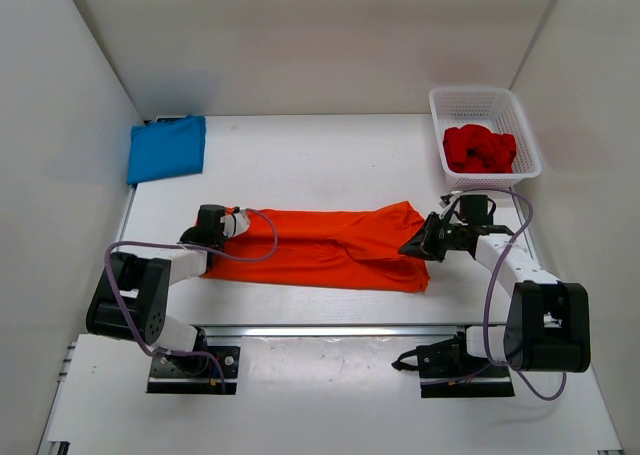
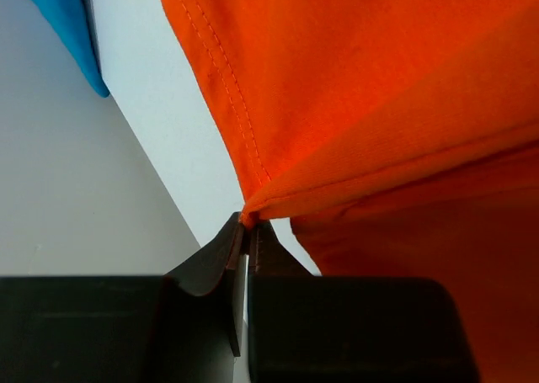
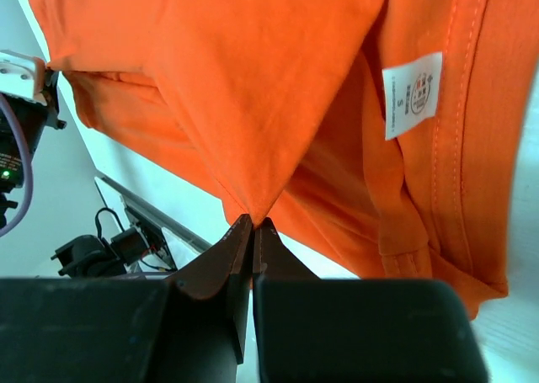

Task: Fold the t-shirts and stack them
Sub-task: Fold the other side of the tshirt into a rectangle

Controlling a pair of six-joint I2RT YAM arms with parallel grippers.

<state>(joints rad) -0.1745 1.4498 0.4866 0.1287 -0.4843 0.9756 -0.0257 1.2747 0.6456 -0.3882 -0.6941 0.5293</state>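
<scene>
Only the blue t-shirt [image 1: 167,148] lies folded; the left gripper [image 1: 241,221] and right gripper [image 1: 413,245] each pinch the stretched orange t-shirt [image 1: 335,247], while the red t-shirt [image 1: 479,148] sits crumpled in the basket [image 1: 478,103].

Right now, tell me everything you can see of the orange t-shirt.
The orange t-shirt is plain soft cloth with stitched hems and a white size label inside. It is stretched in a long, layered band across the middle of the table, the left jaws pinching one end, the right jaws the other.
</scene>
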